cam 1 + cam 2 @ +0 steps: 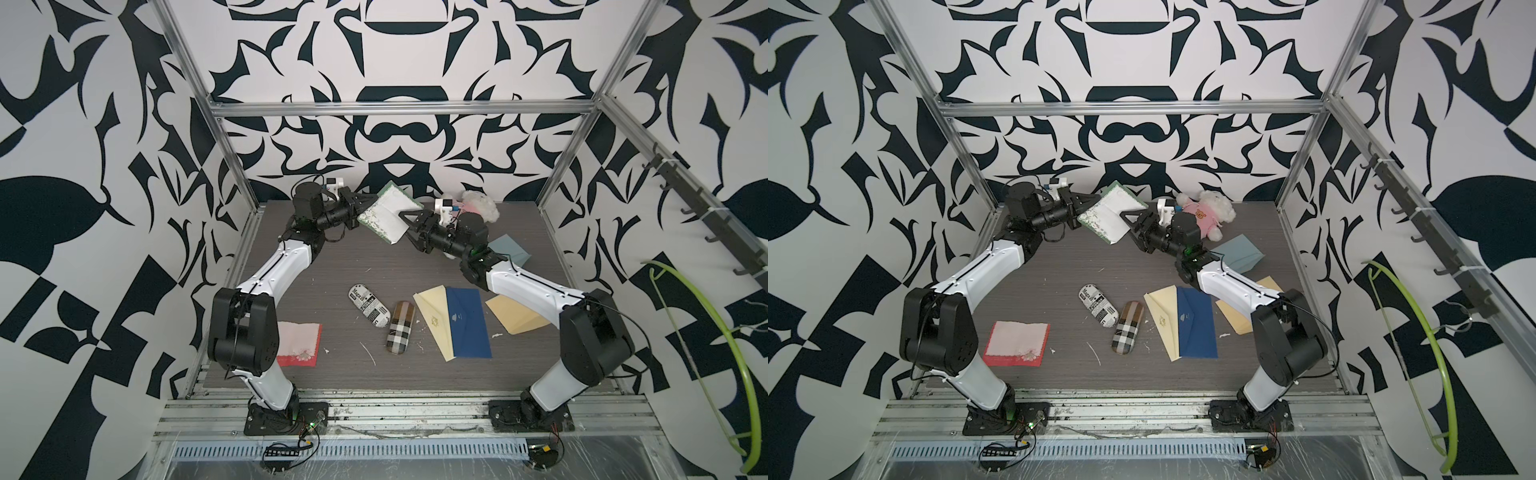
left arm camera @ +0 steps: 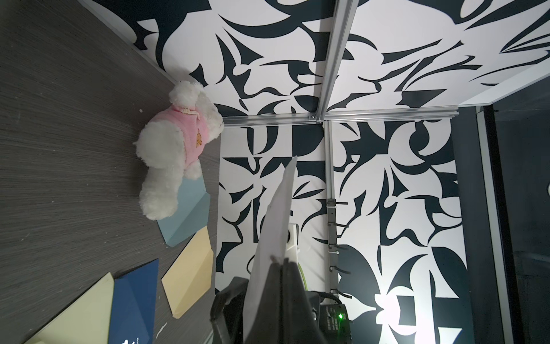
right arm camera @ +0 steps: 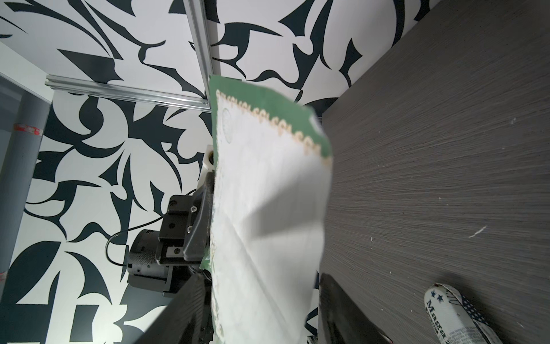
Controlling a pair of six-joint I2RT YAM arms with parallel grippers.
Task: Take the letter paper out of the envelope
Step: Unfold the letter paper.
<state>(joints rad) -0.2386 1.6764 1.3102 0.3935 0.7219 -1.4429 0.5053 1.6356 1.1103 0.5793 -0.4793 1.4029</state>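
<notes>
**Letter Paper Held Aloft Near the Back Wall**

In both top views the left pincer (image 1: 363, 210) (image 1: 1084, 212) is clenching one corner of the green-edged letter paper. It is holding it in the air over the far middle of the surface (image 1: 353, 257), close to the patterned wall. The paper is white, creased and thin. The right pincer (image 1: 405, 226) (image 1: 1128, 227) is sitting at the paper's opposite edge, its black fingers standing released and apart.

Beneath them the dark, fine-grained surface is lying bare. Toward the front, a rounded newsprint case (image 1: 368, 307) and a plaid case (image 1: 400, 328) are lying just beside each other. A cream envelope (image 1: 432, 324) and a navy envelope (image 1: 467, 324) are overlapping next to them. A red-edged sheet (image 1: 299, 343) is lying flat at the front left.

In the left wrist view, the left pincer (image 2: 279, 262) is gripping the letter paper seen edge-on, a slim pale blade. A fluffy plush dog (image 2: 175, 149) in pink is resting partly on a light blue envelope (image 2: 190, 214) near the surface's side edge.

In the right wrist view, the letter paper (image 3: 268, 223) is spanning the gap between the fingers of the right pincer (image 3: 263, 297). Whether either finger is touching it I cannot tell. Above, the paper's (image 3: 268, 101) green border is showing scalloped gold trim, and the left pincer (image 3: 208, 208) is biting its edge.
</notes>
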